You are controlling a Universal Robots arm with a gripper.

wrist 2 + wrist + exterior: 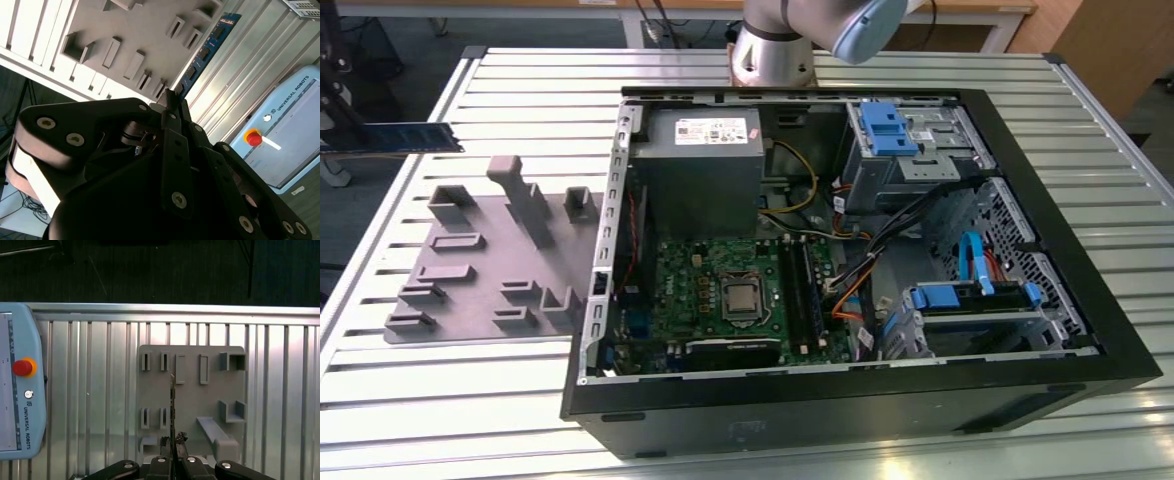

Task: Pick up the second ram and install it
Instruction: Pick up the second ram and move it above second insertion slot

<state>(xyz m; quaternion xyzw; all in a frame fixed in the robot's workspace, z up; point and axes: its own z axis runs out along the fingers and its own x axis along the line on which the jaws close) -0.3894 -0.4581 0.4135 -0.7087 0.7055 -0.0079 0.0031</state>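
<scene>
The second ram (408,137) is a thin blue board with dark chips. In the exterior view it hangs in the air at the far left, above the table edge and beyond the grey holder plate (494,260). My gripper (172,102) is shut on it near its middle, and the stick (206,50) juts out past the fingertips. The first wrist view shows the ram (172,405) edge-on, rising from my gripper (173,442) over the holder plate (190,390). The green motherboard (720,290) with its black slot rails (803,285) lies inside the open case.
The open black computer case (854,400) lies on the slatted metal table (520,90), holding a power supply (698,160), blue drive bays (894,130) and loose cables. A teach pendant (15,390) with a red button lies on the table beside the holder plate. The arm's base (771,55) stands behind the case.
</scene>
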